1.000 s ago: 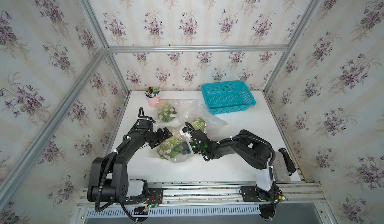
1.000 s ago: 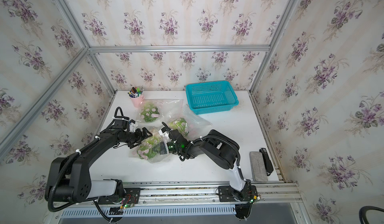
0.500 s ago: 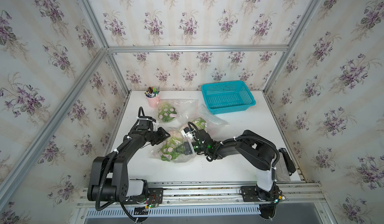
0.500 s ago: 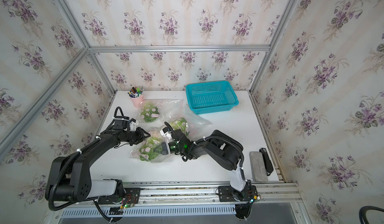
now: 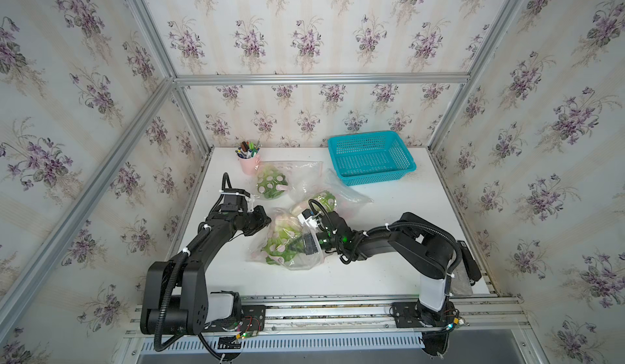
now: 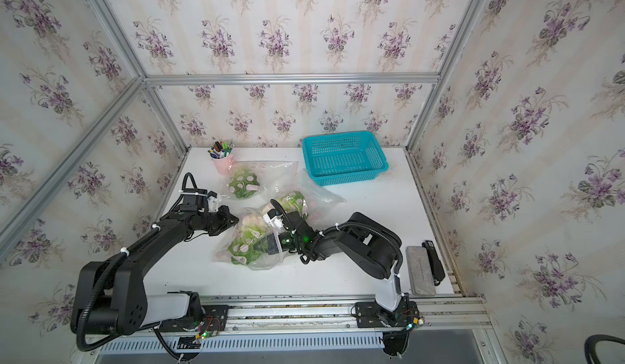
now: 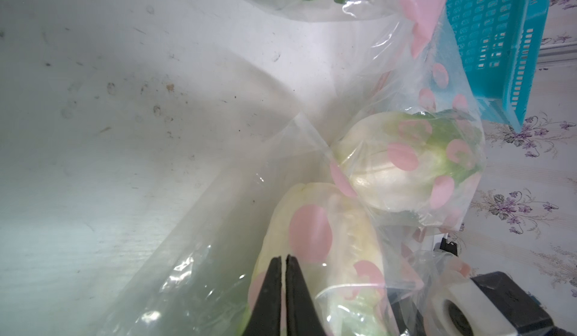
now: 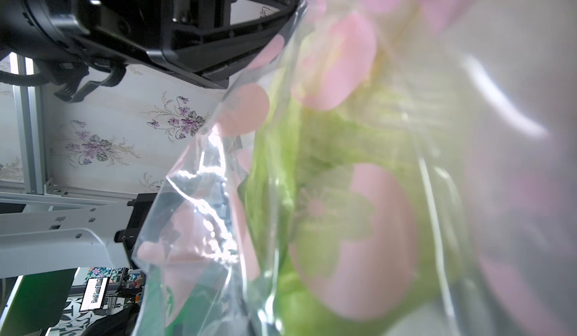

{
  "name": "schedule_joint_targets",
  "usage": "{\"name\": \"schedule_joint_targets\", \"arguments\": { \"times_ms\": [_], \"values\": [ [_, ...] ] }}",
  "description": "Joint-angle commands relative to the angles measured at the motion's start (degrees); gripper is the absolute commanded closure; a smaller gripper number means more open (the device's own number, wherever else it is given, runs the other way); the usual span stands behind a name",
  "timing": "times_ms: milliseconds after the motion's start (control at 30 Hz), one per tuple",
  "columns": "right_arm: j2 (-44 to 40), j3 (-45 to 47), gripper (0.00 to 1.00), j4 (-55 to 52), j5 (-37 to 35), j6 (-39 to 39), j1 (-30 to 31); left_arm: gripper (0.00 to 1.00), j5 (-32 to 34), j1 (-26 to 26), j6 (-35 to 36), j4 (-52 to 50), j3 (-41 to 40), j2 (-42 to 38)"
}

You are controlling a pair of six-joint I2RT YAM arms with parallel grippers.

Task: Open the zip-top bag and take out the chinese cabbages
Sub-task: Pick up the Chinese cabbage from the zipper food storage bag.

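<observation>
At the left, the left gripper [image 7: 283,261] shows its fingers closed tip to tip against the film of the near clear pink-dotted zip-top plastic bag [image 5: 287,259], over the whitish base of the green-leafed chinese cabbage [image 7: 327,256] inside. You cannot tell from the left wrist view whether film is caught between them. This bag lies on the white tabletop [image 5: 389,261] between the two arms. On its right side, the right gripper [image 5: 301,244] is closed, and film drapes over it in both top views, so read this as a pinch on the bag's edge. Two more bags of the same kind, each holding one cabbage, lie behind, toward the teal perforated plastic basket [image 5: 370,158] at the rear right. No cabbage is out. Judge the step in hand as opening the near bag, with opposing holds being set on its mouth. Whether the zip seal is parted is not visible. The next move calls for drawing the grippers apart, slowly, so that thin film does not slip free. Confirm the left pinch before pulling.
</observation>
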State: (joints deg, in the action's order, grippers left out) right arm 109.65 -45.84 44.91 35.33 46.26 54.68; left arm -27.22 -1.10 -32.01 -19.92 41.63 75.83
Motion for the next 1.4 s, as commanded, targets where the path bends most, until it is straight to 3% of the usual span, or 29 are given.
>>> {"name": "schedule_joint_targets", "arguments": {
  "times_ms": [0, 233, 633, 667, 700, 733, 767, 1033, 1200, 1300, 1367],
  "values": [
    [-0.8, -0.4, 1.00, 1.6, 0.6, -1.0, -0.1, 0.97, -0.7, 0.1, -0.4, 0.8, -0.3, -0.1],
    [-2.7, 0.7, 1.00, 1.3, 1.5, -1.4, -0.6, 1.00, -1.3, 0.1, 0.3, 0.8, -0.4, -0.9],
    [-11.0, 10.5, 1.00, -1.2, 5.2, -5.6, -4.6, 1.00, -1.6, 0.1, 1.5, 0.6, 0.3, -1.0],
    [-11.4, 10.8, 1.00, -1.3, 5.5, -6.0, -4.9, 0.77, -3.4, 0.2, 1.7, 0.8, 0.8, -0.4],
    [-11.6, 11.1, 1.00, -1.2, 5.7, -6.2, -5.1, 0.39, -4.9, 0.2, 1.6, 0.7, 1.1, 0.1],
    [-11.6, 11.3, 1.00, -0.4, 6.1, -6.1, -5.3, 0.14, -6.4, 0.2, 1.5, 0.9, 1.2, 0.6],
    [-11.6, 11.8, 1.00, 1.1, 6.4, -5.4, -5.7, 0.01, -8.5, 0.2, 1.3, 1.2, 1.3, 1.0],
    [-11.1, 12.4, 1.00, 11.7, 9.8, 0.5, -7.6, 0.01, -18.4, 0.1, -4.8, 9.9, -2.8, 1.2],
    [-12.6, 11.8, 1.00, 12.7, 11.0, 1.7, -7.8, 0.02, -22.8, 0.1, -17.5, 29.0, -9.0, 3.4],
    [-13.9, 11.9, 1.00, 12.4, 11.3, 1.6, -8.0, 0.16, -24.3, 0.1, -25.4, 40.5, -11.6, 4.9],
    [-14.7, 11.9, 1.00, 11.9, 11.2, 1.5, -8.1, 0.35, -25.0, 0.1, -28.7, 45.2, -12.2, 7.6]
  ]
}}
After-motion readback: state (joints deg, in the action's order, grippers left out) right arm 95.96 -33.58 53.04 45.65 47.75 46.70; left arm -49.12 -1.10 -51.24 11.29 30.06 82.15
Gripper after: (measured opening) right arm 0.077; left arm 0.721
